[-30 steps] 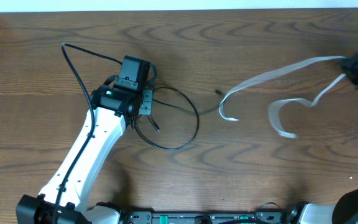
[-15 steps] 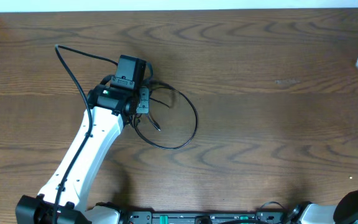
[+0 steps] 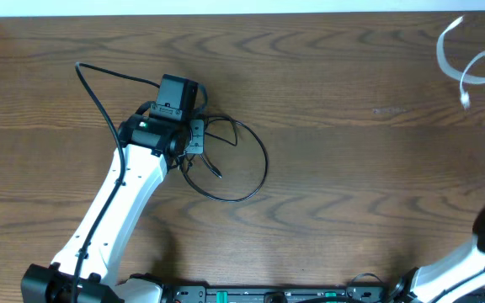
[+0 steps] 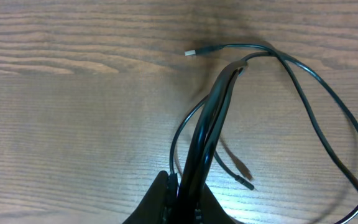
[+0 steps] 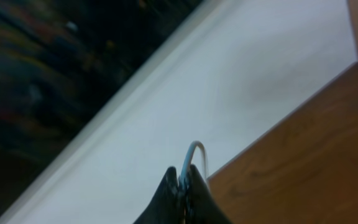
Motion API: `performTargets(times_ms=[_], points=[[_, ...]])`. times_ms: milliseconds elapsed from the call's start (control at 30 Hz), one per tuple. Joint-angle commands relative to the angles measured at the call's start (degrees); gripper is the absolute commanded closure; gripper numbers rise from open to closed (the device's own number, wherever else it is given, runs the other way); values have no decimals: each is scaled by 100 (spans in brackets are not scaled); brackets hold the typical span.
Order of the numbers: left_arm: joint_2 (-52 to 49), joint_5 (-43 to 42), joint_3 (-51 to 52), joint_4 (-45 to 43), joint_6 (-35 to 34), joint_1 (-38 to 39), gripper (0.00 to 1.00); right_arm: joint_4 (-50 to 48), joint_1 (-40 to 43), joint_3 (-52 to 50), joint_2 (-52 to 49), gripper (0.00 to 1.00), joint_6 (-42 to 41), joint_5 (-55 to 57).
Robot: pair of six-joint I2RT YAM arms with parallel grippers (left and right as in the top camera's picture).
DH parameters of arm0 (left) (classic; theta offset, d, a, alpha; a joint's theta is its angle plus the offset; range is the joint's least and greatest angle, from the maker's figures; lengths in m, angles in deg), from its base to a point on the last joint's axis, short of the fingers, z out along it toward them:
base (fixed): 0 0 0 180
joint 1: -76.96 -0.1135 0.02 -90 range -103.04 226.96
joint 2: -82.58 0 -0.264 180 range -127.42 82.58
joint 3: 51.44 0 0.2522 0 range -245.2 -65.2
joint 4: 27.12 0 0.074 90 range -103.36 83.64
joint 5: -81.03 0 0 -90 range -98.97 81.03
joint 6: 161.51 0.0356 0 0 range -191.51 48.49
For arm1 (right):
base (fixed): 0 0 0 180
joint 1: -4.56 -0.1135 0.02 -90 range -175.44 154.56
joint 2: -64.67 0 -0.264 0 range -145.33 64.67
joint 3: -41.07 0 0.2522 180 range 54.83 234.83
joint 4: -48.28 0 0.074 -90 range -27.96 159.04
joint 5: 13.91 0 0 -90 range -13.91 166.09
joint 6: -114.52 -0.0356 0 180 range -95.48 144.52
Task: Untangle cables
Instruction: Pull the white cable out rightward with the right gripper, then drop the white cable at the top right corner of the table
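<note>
Clamped in the shut jaws of the left gripper, left of centre on the table: the black cable, its loop lying on the wood just to the right. Pinched in the right gripper's closed jaws, toward the far right corner: the white cable.
</note>
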Motion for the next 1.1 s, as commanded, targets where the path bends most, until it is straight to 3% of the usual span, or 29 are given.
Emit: performTargets(times_ms=[0,200,533,600,633,667,700,900,1067], points=[[31,-157,-35,17,-92,-20,92,380,-170,1152,-1058,99,450,772],[31,-330,-35,22,-92,-20,93,476,-348,1552,-1978,99,649,1821],[28,-483,-35,15,-94,-20,92,11,-385,1550,-3407,98,866,2039],[26,-483,-35,13,-94,-20,92,-42,-382,1550,-3654,83,911,2037],[24,-483,-35,13,-94,-20,92,-39,-382,1550,-3788,64,990,2037],[20,-483,-35,15,-94,-20,92,-13,-382,1550,-3869,28,1056,2037],[20,-483,-35,15,-94,-20,92,26,-382,1550,-3952,1,1093,2039],[20,-483,-35,15,-94,-20,92,199,-382,1552,-3877,1,977,2326],[20,-525,-35,-9,-92,-20,93,479,-407,1552,-3285,1,984,1578]])
